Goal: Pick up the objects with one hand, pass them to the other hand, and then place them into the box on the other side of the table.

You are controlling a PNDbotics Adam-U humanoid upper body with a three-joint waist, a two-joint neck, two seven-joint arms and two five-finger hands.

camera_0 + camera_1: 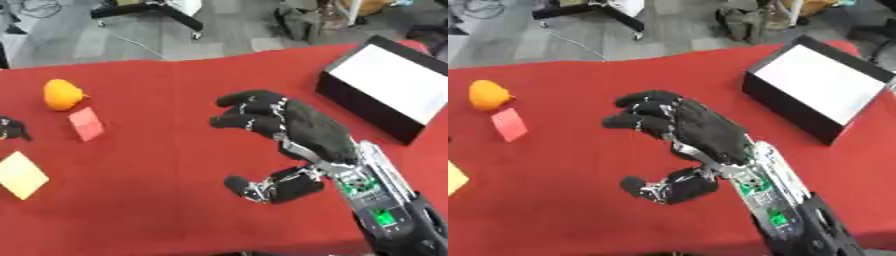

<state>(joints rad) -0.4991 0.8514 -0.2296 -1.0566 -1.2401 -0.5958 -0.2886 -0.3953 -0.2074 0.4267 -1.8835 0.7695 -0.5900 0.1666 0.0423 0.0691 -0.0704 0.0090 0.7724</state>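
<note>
1. The right hand [297,132] is held over the middle of the red cloth [166,200], fingers half curled around nothing.
2. A rounded orange object [63,94], red block [86,123] and flat yellow piece [21,175] lie far left; the black, white-lined box [385,90] sits far right.
3. The smooth rounded object could roll if nudged.

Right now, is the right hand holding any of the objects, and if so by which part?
Nothing is held. The right hand hangs over bare red cloth, fingers loosely curled around nothing. The orange fruit and red block lie apart on its left.
</note>
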